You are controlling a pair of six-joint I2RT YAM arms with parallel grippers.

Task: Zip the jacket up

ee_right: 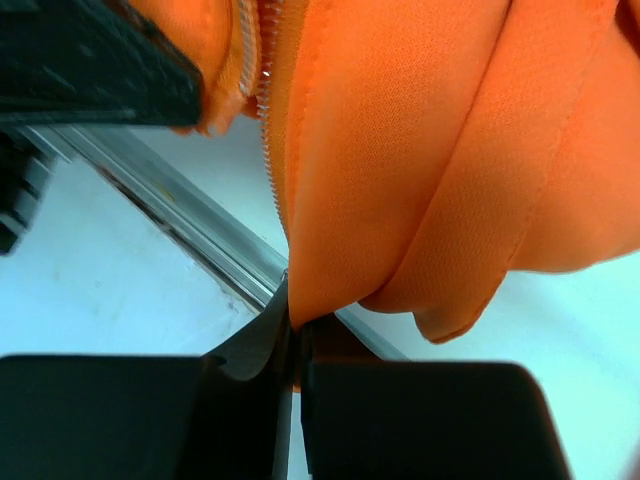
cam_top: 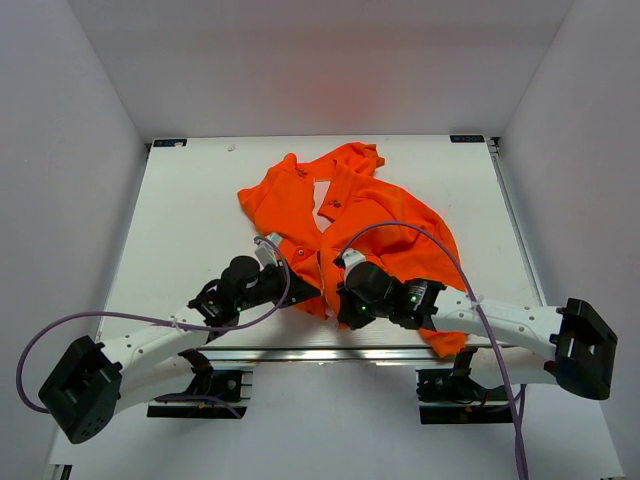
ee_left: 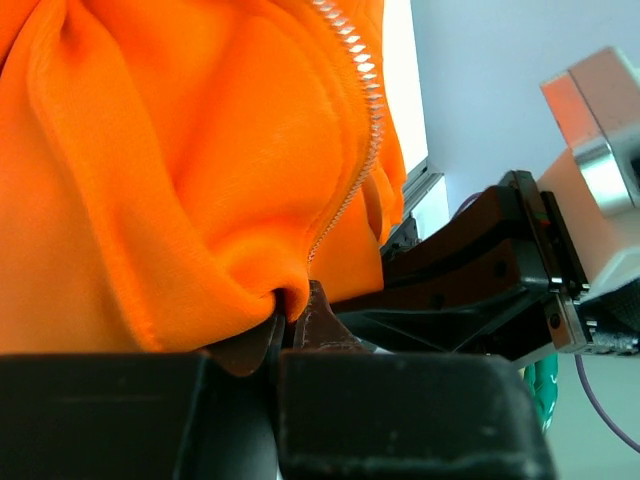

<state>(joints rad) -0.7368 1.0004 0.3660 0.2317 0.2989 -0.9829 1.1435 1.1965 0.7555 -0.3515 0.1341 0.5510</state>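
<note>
Closest to the lens, the left gripper (ee_left: 290, 320) is clamped tight on a thick fold of the jacket (cam_top: 370, 215), right at the bottom of one row of zipper teeth (ee_left: 365, 110). The right gripper (ee_right: 293, 325) is closed too, pinching a thin edge of orange fabric beside the other row.

From above, the jacket lies crumpled on the white table (cam_top: 190, 220), collar toward the far side. Its hem is bunched at the near edge between the two wrists, and one corner hangs over that edge under the right arm.

Trouble I can foresee:
- I cannot make out a slider or pull tab in either grip. If both hold only cloth, pulling would not close the front at all.
- The right pinch catches only a narrow strip, so it could slip free under tension.
- The fabric is rumpled and the two sides sit apart near the collar, so the teeth could misalign or snag a fold.
- With the hem at the table's edge, a tug could drag the whole garment instead.

A white label (cam_top: 322, 193) shows inside the open front, too small to read. I see no other writing or brand.
</note>
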